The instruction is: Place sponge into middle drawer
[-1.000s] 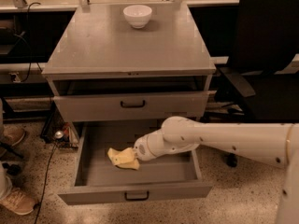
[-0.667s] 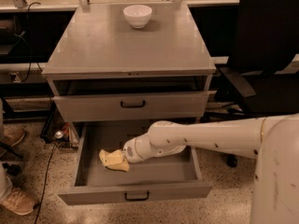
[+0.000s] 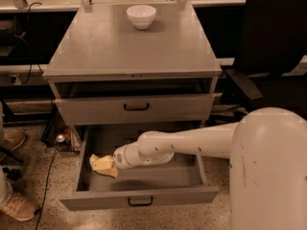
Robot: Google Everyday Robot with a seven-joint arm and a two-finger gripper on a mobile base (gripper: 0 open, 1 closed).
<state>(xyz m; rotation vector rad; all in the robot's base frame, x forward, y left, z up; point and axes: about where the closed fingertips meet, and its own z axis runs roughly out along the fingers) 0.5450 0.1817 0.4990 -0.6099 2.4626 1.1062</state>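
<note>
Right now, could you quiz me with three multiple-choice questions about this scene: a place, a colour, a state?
1. Where is the sponge? A on the cabinet top; B in the middle drawer; C on the floor.
2. The bowl is: A white; B red; C black.
3. The middle drawer is: A shut; B pulled open; C removed.
Answers: B, the gripper holds it over the drawer's left side; A, it looks plainly white; B, its inside shows.

One gripper (image 3: 114, 163), inside the open lower drawer (image 3: 163, 177); one sponge (image 3: 102, 164) at its tip; two drawers; one bowl (image 3: 141, 16); one tabletop (image 3: 129, 49); one chair (image 3: 273, 32); two shoes (image 3: 19, 207).
</note>
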